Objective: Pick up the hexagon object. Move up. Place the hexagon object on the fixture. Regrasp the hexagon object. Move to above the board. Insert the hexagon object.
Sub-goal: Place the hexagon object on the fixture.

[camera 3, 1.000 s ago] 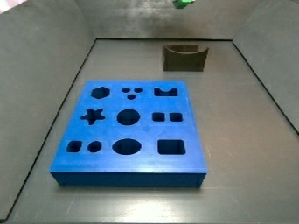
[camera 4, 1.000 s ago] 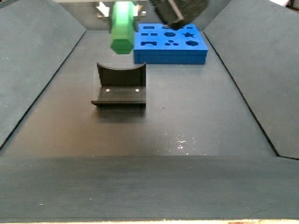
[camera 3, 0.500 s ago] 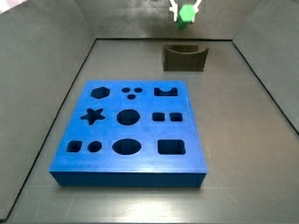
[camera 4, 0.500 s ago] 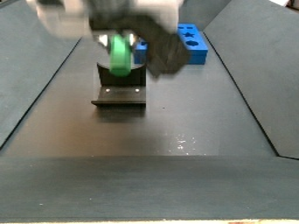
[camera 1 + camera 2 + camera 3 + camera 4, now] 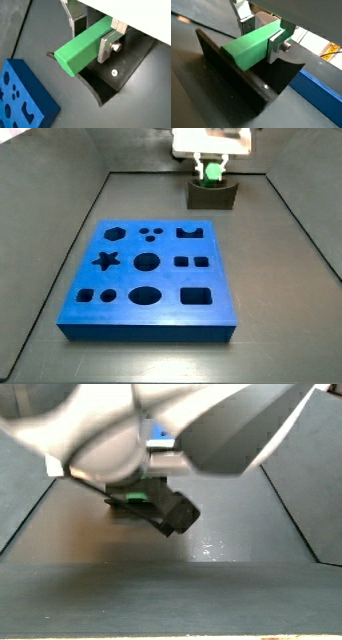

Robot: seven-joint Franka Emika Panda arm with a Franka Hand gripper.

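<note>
My gripper (image 5: 90,34) is shut on the hexagon object (image 5: 81,47), a bright green bar clamped across its width between the silver fingers (image 5: 107,44). The same grip shows in the other wrist view, gripper (image 5: 262,34) on hexagon object (image 5: 250,46). The bar hangs just over the notch of the dark fixture (image 5: 228,70), (image 5: 115,75). In a side view the gripper (image 5: 211,170) is low over the fixture (image 5: 211,196) at the far end, with the hexagon object (image 5: 211,172) at its top. The blue board (image 5: 147,278) lies nearer, apart from the fixture.
The arm fills the upper part of a side view, hiding part of the fixture and all but a green sliver of the hexagon object (image 5: 131,499). Sloped grey walls (image 5: 54,248) run along both sides of the floor. A blue edge of the board (image 5: 321,100) lies behind the fixture.
The gripper has come down with the hexagon object from high above to just over the fixture's notch. The arm now blocks much of one side view.
</note>
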